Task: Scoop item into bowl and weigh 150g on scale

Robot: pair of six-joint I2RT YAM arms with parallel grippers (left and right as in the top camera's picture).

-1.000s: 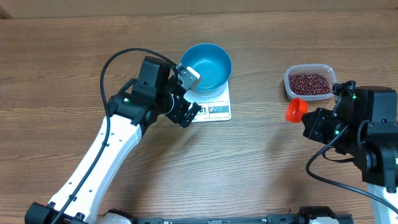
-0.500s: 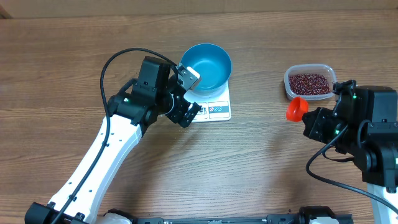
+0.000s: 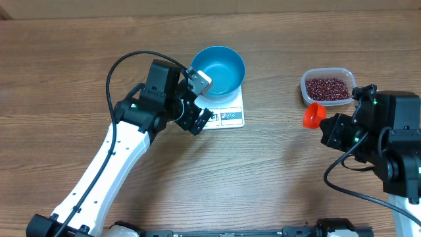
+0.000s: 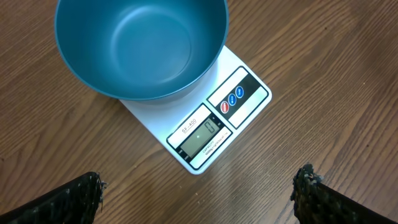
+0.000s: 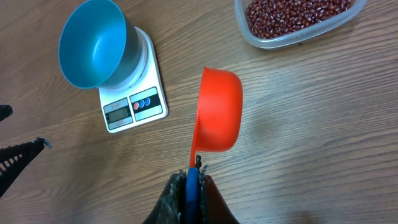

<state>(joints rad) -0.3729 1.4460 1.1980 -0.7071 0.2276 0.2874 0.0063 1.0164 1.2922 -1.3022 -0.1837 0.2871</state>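
Note:
The blue bowl (image 3: 218,69) (image 4: 140,46) (image 5: 92,43) stands empty on the white scale (image 3: 230,117) (image 4: 239,93) (image 5: 146,102), whose display shows 0. My left gripper (image 3: 197,120) (image 4: 199,178) hovers just in front of the scale's display edge, jaws wide open with only bare wood between them. My right gripper (image 3: 327,128) (image 5: 193,177) is shut on the blue handle of an orange scoop (image 3: 314,116) (image 5: 219,112), held above the table right of the scale. No beans show in the scoop. The beans (image 3: 325,87) (image 5: 292,11) fill a clear tub just beyond it.
The clear plastic tub (image 3: 304,89) (image 5: 311,38) sits at the right, behind the right arm. A black cable (image 3: 125,62) loops over the left arm. Bare wooden table (image 3: 276,171) lies between the two arms.

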